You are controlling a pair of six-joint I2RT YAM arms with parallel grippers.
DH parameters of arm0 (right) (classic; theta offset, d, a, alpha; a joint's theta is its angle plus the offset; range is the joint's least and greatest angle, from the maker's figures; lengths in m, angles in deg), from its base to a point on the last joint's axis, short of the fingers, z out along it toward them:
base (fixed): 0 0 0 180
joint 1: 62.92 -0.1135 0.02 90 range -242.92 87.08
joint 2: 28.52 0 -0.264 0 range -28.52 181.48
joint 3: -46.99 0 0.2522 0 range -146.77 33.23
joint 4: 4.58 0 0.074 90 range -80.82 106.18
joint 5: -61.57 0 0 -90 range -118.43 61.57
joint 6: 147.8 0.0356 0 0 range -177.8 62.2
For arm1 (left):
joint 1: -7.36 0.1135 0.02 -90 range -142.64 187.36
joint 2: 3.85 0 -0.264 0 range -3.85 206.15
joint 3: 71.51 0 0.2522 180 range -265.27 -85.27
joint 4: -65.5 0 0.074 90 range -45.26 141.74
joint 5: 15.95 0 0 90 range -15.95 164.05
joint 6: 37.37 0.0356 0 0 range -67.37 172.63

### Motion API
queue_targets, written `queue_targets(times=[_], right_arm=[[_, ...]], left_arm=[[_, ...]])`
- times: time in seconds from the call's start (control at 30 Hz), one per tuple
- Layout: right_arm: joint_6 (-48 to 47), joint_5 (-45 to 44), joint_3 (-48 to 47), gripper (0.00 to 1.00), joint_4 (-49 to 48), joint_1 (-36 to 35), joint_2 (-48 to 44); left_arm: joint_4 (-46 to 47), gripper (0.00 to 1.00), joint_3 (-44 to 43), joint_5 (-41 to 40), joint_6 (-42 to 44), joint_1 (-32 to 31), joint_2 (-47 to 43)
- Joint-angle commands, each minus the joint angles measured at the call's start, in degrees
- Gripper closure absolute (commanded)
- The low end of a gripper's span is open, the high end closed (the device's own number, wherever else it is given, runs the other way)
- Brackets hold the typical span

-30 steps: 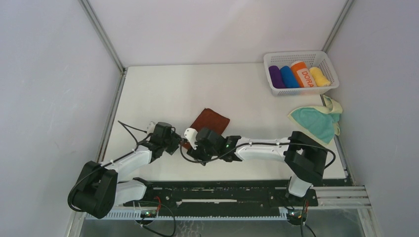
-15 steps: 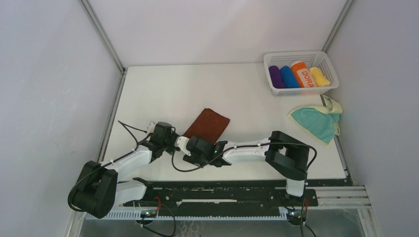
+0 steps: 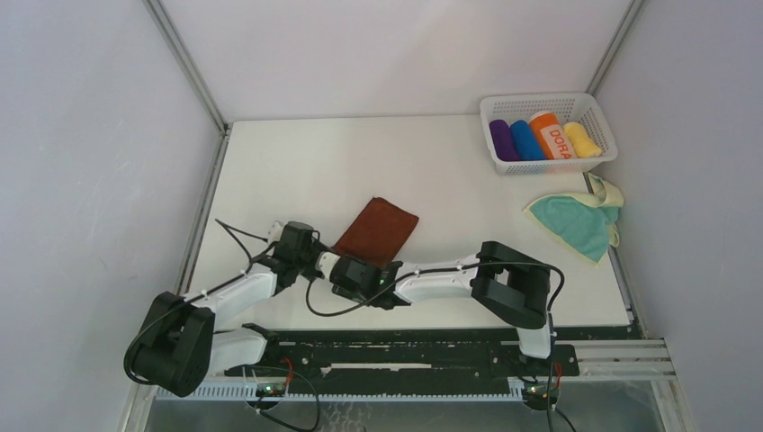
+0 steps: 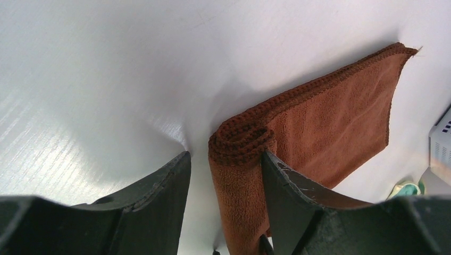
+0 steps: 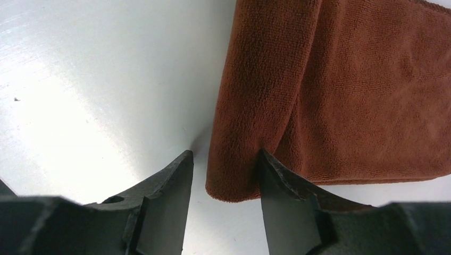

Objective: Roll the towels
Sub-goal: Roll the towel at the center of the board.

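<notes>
Nearest us, the left gripper [image 4: 224, 154] and right gripper [image 5: 225, 152] each straddle the rolled near end of the rust-brown towel [image 3: 376, 229], fingers apart and not clamped. Seen from above, both grippers cover that end. Farther right lies one teal towel [image 3: 576, 220]; beyond it, one basket [image 3: 549, 101] holds four rolls [image 3: 526, 139].

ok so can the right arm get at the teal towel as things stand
Probably yes: the teal towel lies uncovered on the right arm's side, with nothing lying between. The right gripper sits open around the rust-brown towel's rolled end and would have to back away first.
</notes>
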Motion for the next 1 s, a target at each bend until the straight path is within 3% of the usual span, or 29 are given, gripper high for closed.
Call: queue_targets(times=[0.0,0.17,0.33,0.43,0.63,0.73,0.97], right_arm=[[3.0,0.1,-1.6,0.54,7.3,-0.2,3.4],[4.5,3.7,-3.5,0.63,11.0,1.4,5.7],[6.0,10.1,-3.5,0.77,11.4,3.5,4.7],[7.3,18.3,-3.5,0.86,10.9,5.6,3.2],[10.8,36.3,-3.5,0.97,8.5,11.4,1.7],[12.9,43.3,-3.5,1.0,6.5,13.6,1.8],[18.7,55.0,-0.5,1.0,-0.9,17.6,1.7]], left_arm=[[-10.2,0.42,1.6,-0.1,2.1,0.3,2.6],[-10.7,0.4,0.7,-0.2,1.3,0.3,1.6],[-11.8,0.37,-1.4,-0.4,1.2,0.3,1.7],[-12.8,0.35,-2.4,-0.7,0.9,0.3,1.2],[-15.8,0.2,-3.5,-1.9,-0.2,0.4,-5.4],[-17.2,0.14,-3.5,-2.4,-0.3,0.4,-9.4],[-15.7,0.13,-1.4,0.1,-0.6,0.4,-12.5]])
